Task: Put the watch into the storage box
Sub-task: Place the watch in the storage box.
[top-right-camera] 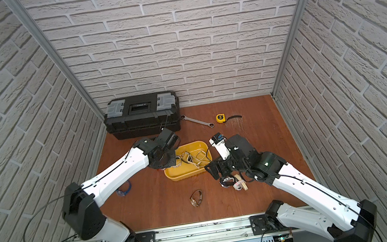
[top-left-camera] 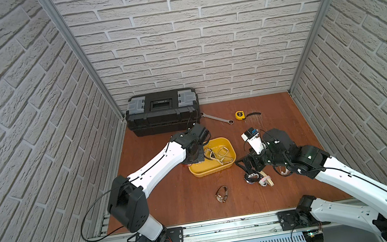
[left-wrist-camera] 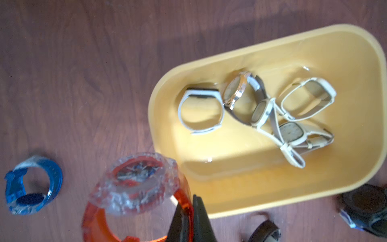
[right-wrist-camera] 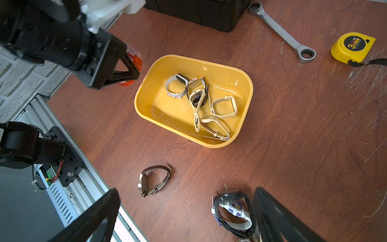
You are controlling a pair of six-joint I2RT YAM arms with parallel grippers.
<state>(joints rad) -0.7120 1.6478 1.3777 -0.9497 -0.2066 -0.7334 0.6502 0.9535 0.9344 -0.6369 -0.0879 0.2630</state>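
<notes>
Left fingers (left-wrist-camera: 188, 209): pressed together on the orange strap of the translucent orange-and-clear plastic watch (left-wrist-camera: 136, 180), whose face is turned away from them.
Watch position: just ahead of the left fingers and outside the shallow yellow plastic storage box (left-wrist-camera: 240, 146), close to its near corner. I cannot tell whether it is off the wooden counter (right-wrist-camera: 293, 125).
Why this grip: probably because the thin strap loop fits between narrow fingers and the bulky case does not. Held this way the case would hang free, ready to drop over the rim.
Storage box: on the far side of the held watch, lidless, with several pale-strapped watches (left-wrist-camera: 251, 104) tangled together inside. A bare patch of floor nearest the left fingers looks like the easiest landing spot.
Right fingers (top-left-camera: 249, 170): spread wide and holding nothing, poised over a black-strapped watch with a white and purple band (right-wrist-camera: 232, 211), likely the next pick.
Left wrist view: alone shows the pinch itself, and also shows a blue plastic watch (left-wrist-camera: 33, 184) lying beside the held one.
Right wrist view alone: shows the left fingers from outside, orange peeking behind them, and a brown leather-strapped watch (right-wrist-camera: 155, 181) between the two arms.
Top views: the left wrist hides the pinch in both. Of the two, only the top right one shows the blue watch.
</notes>
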